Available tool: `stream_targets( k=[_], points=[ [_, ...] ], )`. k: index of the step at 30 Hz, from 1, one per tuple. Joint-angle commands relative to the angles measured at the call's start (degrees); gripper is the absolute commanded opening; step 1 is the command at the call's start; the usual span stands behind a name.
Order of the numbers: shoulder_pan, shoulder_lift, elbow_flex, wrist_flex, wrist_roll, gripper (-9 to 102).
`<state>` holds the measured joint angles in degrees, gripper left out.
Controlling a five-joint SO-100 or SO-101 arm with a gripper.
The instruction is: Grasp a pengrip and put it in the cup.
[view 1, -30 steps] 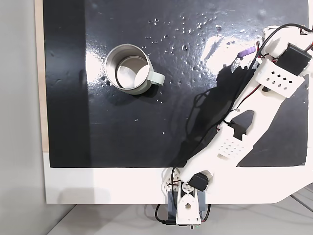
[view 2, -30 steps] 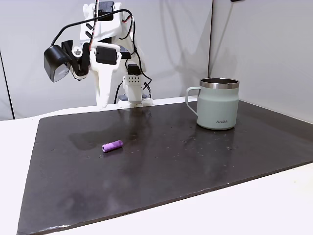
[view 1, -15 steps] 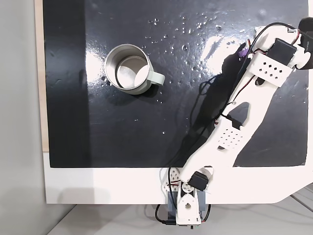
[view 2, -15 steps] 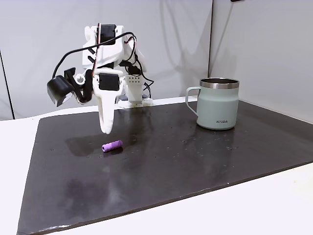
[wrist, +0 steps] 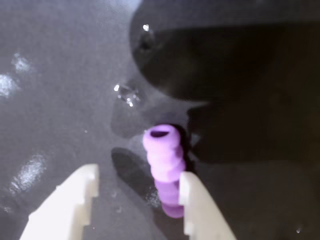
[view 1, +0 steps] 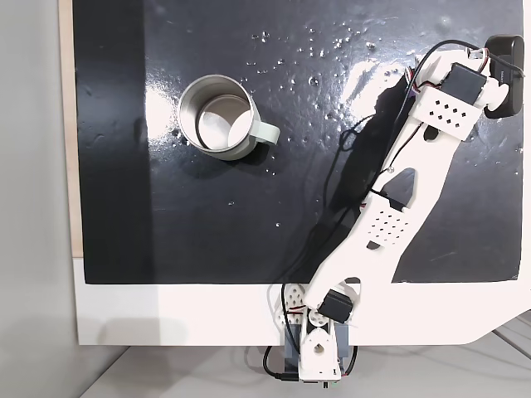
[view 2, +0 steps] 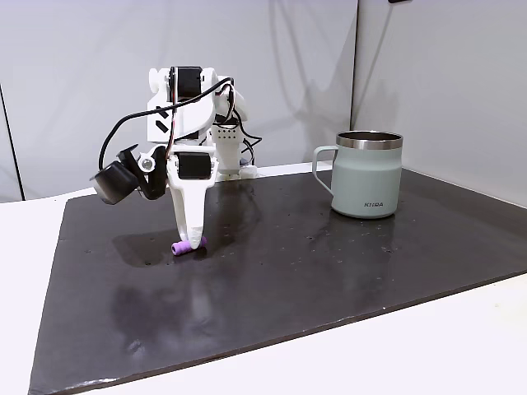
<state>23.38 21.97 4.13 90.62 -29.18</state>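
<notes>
Hand: the hand (wrist: 137, 192) is low over the dark surface (view 2: 329, 263), with its two white fingers (wrist: 75, 200) partly apart. It holds nothing yet.
Pengrip: the little purple pengrip (wrist: 165, 167) lies flat on the surface. It sits between the fingers, right up against the finger on the right of the wrist view. The gap on the other side is wide.
Why: I think the fingers stand on each side so they can squeeze it next.
Side look: in a fixed view the hand (view 2: 191, 240) points down at the pengrip (view 2: 183, 246).
Cup: the green cup (view 2: 366, 174) stands upright, well apart, mouth up, ready to catch it.
Worry: the pengrip is round, so it may roll.
</notes>
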Motion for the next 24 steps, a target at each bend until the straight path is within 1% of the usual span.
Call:
stream_targets(
  k=[1,10,13,20,24],
  points=[
    [-1.1,0.2,-3.3,1.8,-1.8,21],
    [0.3,-2.8,-3.4,2.5,-4.3,20],
    [0.6,-3.3,-3.4,2.7,-4.4,16],
    [1.1,-3.3,-4.3,3.3,-4.5,3],
    [1.1,-3.3,-5.3,4.1,-4.5,0]
  ],
)
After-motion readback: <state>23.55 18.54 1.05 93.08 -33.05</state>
